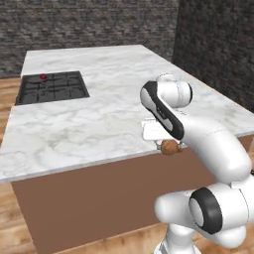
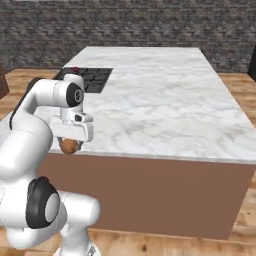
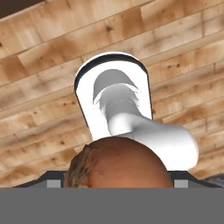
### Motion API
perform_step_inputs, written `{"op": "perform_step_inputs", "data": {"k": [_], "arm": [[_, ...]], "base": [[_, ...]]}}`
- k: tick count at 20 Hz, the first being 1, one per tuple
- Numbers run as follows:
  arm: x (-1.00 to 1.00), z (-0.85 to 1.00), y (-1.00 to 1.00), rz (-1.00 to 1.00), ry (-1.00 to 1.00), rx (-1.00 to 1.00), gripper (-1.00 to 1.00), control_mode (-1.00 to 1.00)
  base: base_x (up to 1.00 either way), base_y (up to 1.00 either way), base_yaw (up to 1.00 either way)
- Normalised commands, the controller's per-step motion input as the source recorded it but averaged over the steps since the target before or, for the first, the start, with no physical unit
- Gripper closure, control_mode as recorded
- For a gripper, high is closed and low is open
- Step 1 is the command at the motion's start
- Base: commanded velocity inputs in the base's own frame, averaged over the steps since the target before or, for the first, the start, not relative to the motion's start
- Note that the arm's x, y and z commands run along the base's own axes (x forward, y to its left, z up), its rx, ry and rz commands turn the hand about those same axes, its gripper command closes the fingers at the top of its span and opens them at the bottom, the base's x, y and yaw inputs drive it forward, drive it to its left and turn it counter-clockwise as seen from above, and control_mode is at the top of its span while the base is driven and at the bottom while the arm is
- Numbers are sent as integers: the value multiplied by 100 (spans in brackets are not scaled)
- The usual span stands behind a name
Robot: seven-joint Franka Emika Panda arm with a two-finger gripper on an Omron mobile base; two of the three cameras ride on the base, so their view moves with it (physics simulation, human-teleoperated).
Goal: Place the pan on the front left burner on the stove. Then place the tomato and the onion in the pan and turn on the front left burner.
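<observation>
My gripper (image 1: 167, 145) hangs just past the counter's near edge, pointing down, shut on the onion (image 1: 169, 147), a tan-brown ball. In the right base view the onion (image 2: 70, 145) sits below the white hand, with the gripper (image 2: 70, 142) around it. Seen from the hand, the onion (image 3: 120, 164) bulges between the fingertips of the gripper (image 3: 117, 183), above the wooden floor. The tomato (image 1: 43, 77), a small red ball, rests on the stove (image 1: 54, 89) at its far left corner; from the right it is the red tomato (image 2: 76, 70) on the stove (image 2: 92, 79). I cannot make out the pan against the black grates.
A white marble island counter (image 1: 99, 114) holds the cooktop; its brown front panel (image 1: 99, 198) drops to a wooden floor. Dark stone walls stand behind. My own arm crosses the middle of the counter's near edge.
</observation>
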Motion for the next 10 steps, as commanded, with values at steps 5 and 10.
{"op": "perform_step_inputs", "data": {"k": [5,10], "arm": [[0,0,0,0,0,0,100,100],[0,0,0,0,0,0,100,100]], "base": [[0,100,0],[0,100,0]]}}
